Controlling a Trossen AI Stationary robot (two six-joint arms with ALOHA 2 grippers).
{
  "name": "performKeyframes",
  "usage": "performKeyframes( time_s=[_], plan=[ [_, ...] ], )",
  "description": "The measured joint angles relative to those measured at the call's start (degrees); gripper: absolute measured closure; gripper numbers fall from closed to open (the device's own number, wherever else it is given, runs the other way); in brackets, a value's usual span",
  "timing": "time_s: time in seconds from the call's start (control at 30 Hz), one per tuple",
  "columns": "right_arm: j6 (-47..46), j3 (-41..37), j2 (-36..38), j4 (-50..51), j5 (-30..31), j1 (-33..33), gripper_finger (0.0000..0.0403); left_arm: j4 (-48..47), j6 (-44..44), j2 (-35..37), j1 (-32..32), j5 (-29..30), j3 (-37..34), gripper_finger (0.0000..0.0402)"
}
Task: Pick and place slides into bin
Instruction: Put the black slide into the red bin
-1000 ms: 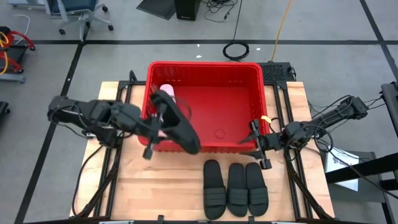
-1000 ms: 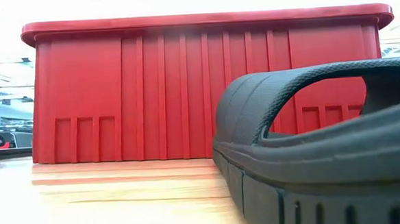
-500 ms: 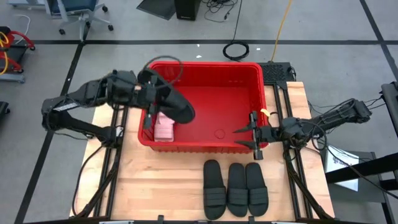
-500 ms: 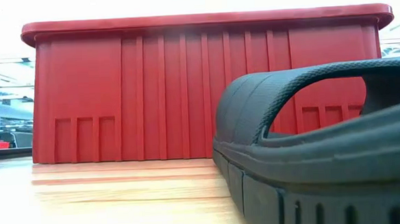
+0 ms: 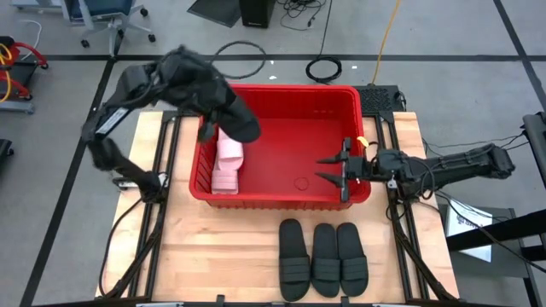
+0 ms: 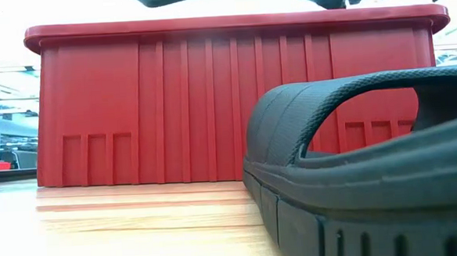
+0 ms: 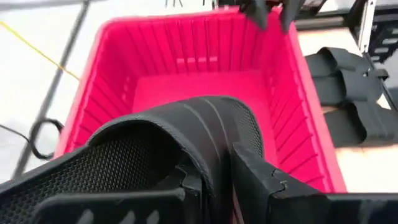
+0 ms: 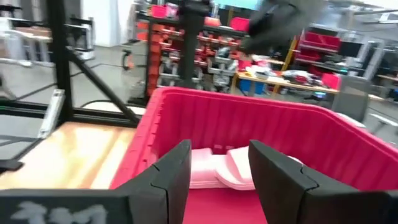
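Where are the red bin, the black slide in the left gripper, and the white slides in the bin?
red bin (image 5: 341, 91): high view, far rim.
black slide (image 5: 241, 122): high view, sole.
white slides (image 5: 227, 165): high view, upper surface.

Red bin (image 5: 281, 198) sits open at the desk's far middle, sloping ribbed walls; two white slides (image 5: 227, 162) lie stacked along its left wall; one black slide (image 5: 235, 116) hangs tilted above that left end, clamped in the left gripper (image 7: 214, 180); three black slides (image 5: 324, 257) lie side by side just in front of the bin.
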State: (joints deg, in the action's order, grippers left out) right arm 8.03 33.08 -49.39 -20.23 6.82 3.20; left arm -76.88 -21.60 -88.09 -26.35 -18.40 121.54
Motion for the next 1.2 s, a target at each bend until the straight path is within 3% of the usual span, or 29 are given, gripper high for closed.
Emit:
performKeyframes(
  time_s=[0.23, 0.33, 0.5, 0.73, 1.2],
  plan=[
    [0.0, 0.0, 0.2, -1.1, -7.1, -2.7, 0.0252, -13.2, -6.5, -11.9, -5.4, -7.8, 6.4, 0.0341],
    [-0.3, 0.0, 0.6, -0.4, -7.1, -3.7, 0.0252, -12.9, -6.9, -16.3, -6.5, -9.2, 5.5, 0.0341],
    [-1.1, 0.0, 1.4, 2.1, -7.4, -4.0, 0.0252, -13.0, -10.1, -23.1, -7.0, -17.7, 5.4, 0.0341],
    [-2.1, 0.0, 2.8, 3.9, -11.9, -4.0, 0.0252, -13.0, -11.9, -30.7, -6.3, -17.7, 5.4, 0.0341],
    [-1.5, 0.0, 4.5, 6.9, -11.4, -4.0, 0.0252, -13.1, -12.3, -30.2, -5.3, -15.9, 5.4, 0.0341]
  ],
)
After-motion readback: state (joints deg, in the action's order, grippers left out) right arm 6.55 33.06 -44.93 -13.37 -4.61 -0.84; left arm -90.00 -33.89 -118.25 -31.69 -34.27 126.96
